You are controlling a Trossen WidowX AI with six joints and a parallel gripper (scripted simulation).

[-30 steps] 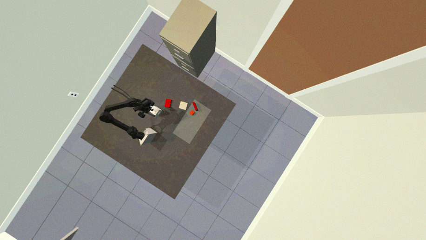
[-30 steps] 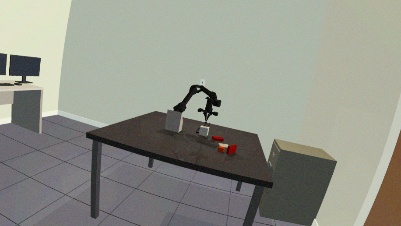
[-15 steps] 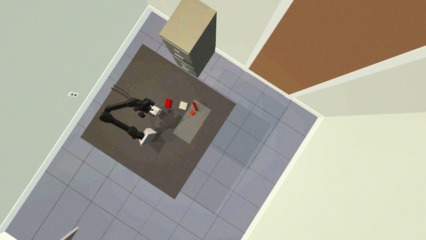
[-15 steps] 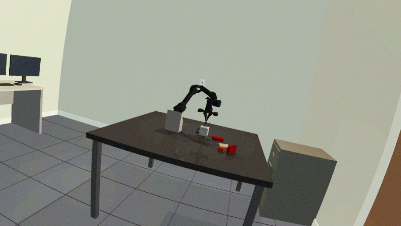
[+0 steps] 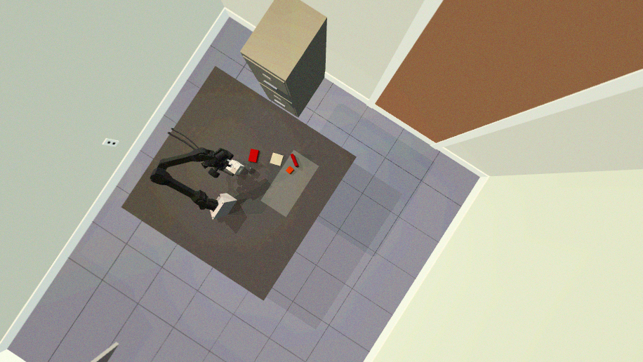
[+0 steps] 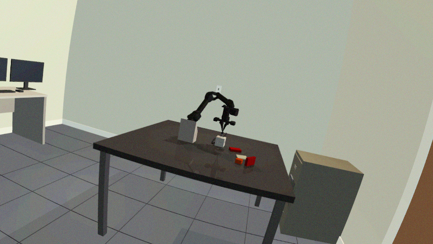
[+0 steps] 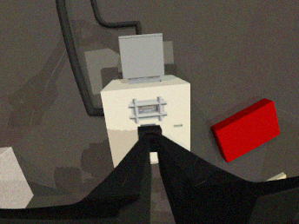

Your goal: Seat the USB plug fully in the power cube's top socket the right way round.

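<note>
The cream power cube (image 5: 235, 168) (image 6: 220, 141) (image 7: 117, 104) stands on the table. In the wrist view its top has a framed socket (image 7: 148, 108) with no plug standing in it, and a smaller slot nearer the fingertips. My gripper (image 6: 222, 132) (image 7: 152, 143) points down over the cube top, just beside the framed socket. It is shut on the USB plug, which the dark fingertips almost wholly hide; its facing and whether its tip touches the cube cannot be told. A light grey block (image 7: 142, 56) with a cable sits at the cube's far side.
A thick black cable (image 7: 75, 56) runs beside the cube. A flat red block (image 5: 253, 155) (image 6: 235, 149) (image 7: 248, 130) lies close by. Beyond are a cream block (image 5: 276, 158), an orange block (image 5: 289, 170) (image 6: 238, 161) and an upright red block (image 5: 294, 160) (image 6: 250, 161).
</note>
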